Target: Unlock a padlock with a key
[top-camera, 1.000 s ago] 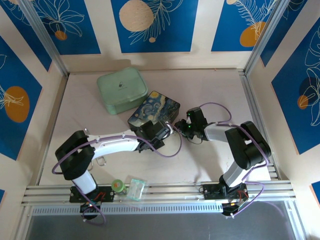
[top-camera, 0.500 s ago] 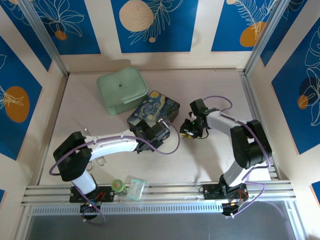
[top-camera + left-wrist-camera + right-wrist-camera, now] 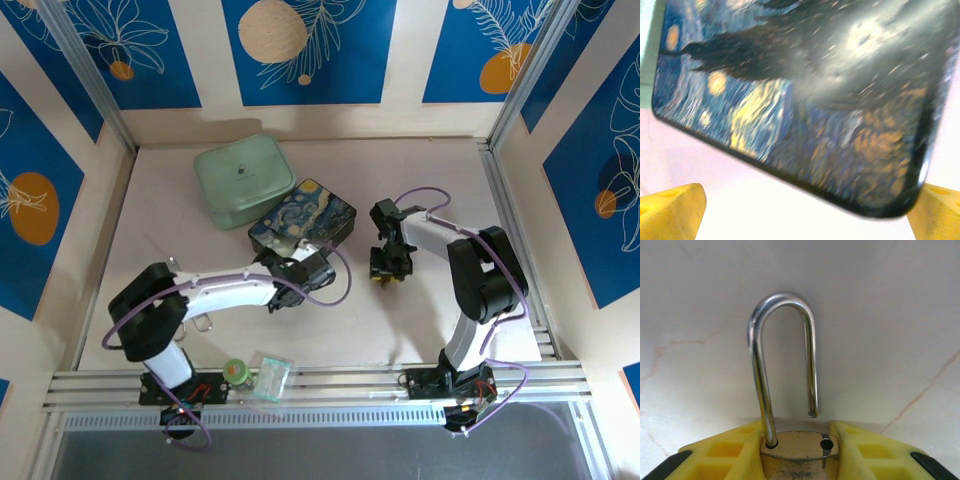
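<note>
A small brass padlock (image 3: 800, 452) sits between the yellow fingers (image 3: 725, 450) of my right gripper (image 3: 799, 442), which touch its body on both sides. Its silvery shackle (image 3: 782, 340) stands raised, with the free end hanging clear above its hole. In the top view my right gripper (image 3: 388, 264) points down at the table, right of the dark starry-night box (image 3: 303, 222). At the box's near edge my left gripper (image 3: 300, 270) is open, its yellow fingertips (image 3: 670, 212) wide apart with bare table between them and the box (image 3: 815, 100) just beyond. The key is hidden.
A pale green lidded box (image 3: 243, 180) stands behind and left of the painted box. A pair of scissors (image 3: 203, 322) lies near the left arm's base. A green-capped bottle (image 3: 235, 371) and a clear packet (image 3: 270, 377) rest on the front rail.
My right gripper has swung away from the painted box, turning downward with the padlock. My left gripper has opened fully and drawn back slightly from the box.
</note>
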Tool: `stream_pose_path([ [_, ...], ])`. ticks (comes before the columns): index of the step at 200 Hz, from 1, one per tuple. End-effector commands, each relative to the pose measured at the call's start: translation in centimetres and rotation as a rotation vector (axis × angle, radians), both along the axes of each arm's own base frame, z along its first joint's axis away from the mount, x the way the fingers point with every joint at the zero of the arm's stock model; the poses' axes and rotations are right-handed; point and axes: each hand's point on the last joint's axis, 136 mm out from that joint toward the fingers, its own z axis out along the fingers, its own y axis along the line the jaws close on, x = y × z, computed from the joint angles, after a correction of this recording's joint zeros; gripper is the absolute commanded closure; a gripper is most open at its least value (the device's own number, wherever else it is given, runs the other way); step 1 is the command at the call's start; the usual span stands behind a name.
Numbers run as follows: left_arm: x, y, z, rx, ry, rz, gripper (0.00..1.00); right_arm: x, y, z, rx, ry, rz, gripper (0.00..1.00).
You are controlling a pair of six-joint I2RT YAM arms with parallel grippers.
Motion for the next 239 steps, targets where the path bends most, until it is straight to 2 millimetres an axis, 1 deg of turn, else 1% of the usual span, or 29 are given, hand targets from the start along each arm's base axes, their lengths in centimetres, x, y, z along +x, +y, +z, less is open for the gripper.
stream_pose_path([
  [1, -0.5, 2.1, 0.9, -0.058, -0.035, 0.066, 0.00, -2.3, -2.4, -0.1, -0.115, 0.091, 0.019, 0.62],
  [21, -0.9, 3.4, 0.4, -0.106, -0.023, 0.094, 0.00, -2.7, -3.0, -0.1, -0.141, 0.101, 0.017, 0.61],
  [49, -1.1, 5.4, 0.2, -0.111, -0.017, 0.146, 0.00, -2.8, -3.4, -0.4, -0.135, 0.111, 0.007, 0.57],
  [67, -1.0, 5.9, 0.0, -0.155, -0.010, 0.167, 0.00, -2.8, -3.4, -0.3, -0.135, 0.103, 0.009, 0.56],
  [88, -0.3, 6.5, -0.6, -0.250, 0.000, 0.196, 0.00, -2.6, -3.5, 0.0, -0.140, 0.090, 0.008, 0.54],
  [105, 0.9, 6.5, -0.5, -0.340, -0.012, 0.203, 0.00, -2.5, -3.2, 0.2, -0.118, 0.078, 0.008, 0.53],
  [118, 2.0, 6.4, -0.1, -0.373, -0.018, 0.199, 0.00, -2.2, -2.7, 0.7, -0.088, 0.053, 0.006, 0.48],
  [132, 3.1, 6.5, 0.5, -0.359, -0.038, 0.206, 0.00, -1.9, -2.5, 1.2, -0.073, 0.020, 0.000, 0.42],
  [149, 4.4, 7.2, 0.4, -0.336, -0.042, 0.236, 0.00, -1.3, -2.5, 2.0, -0.064, -0.032, -0.005, 0.30],
  [163, 5.1, 7.9, 0.4, -0.321, -0.049, 0.259, 0.00, -0.7, -2.7, 2.9, -0.062, -0.085, -0.015, 0.23],
  [188, 5.7, 9.3, 1.2, -0.345, -0.065, 0.292, 0.00, 0.6, -2.7, 5.0, -0.041, -0.195, -0.038, 0.08],
  [197, 5.9, 9.8, 2.0, -0.371, -0.079, 0.301, 0.00, 1.3, -2.6, 6.0, -0.020, -0.238, -0.042, 0.04],
  [206, 6.0, 10.2, 3.1, -0.397, -0.110, 0.300, 0.00, 2.1, -2.6, 6.9, -0.005, -0.291, -0.048, 0.03],
  [217, 6.1, 10.9, 4.7, -0.420, -0.171, 0.294, 0.00, 3.5, -3.2, 8.2, -0.007, -0.383, -0.061, 0.02],
  [225, 6.3, 12.0, 5.9, -0.423, -0.236, 0.312, 0.00, 4.7, -3.7, 9.1, -0.008, -0.468, -0.061, 0.00],
  [239, 6.7, 13.9, 7.3, -0.423, -0.326, 0.343, 0.00, 6.7, -5.1, 10.4, -0.023, -0.612, -0.069, 0.01],
])
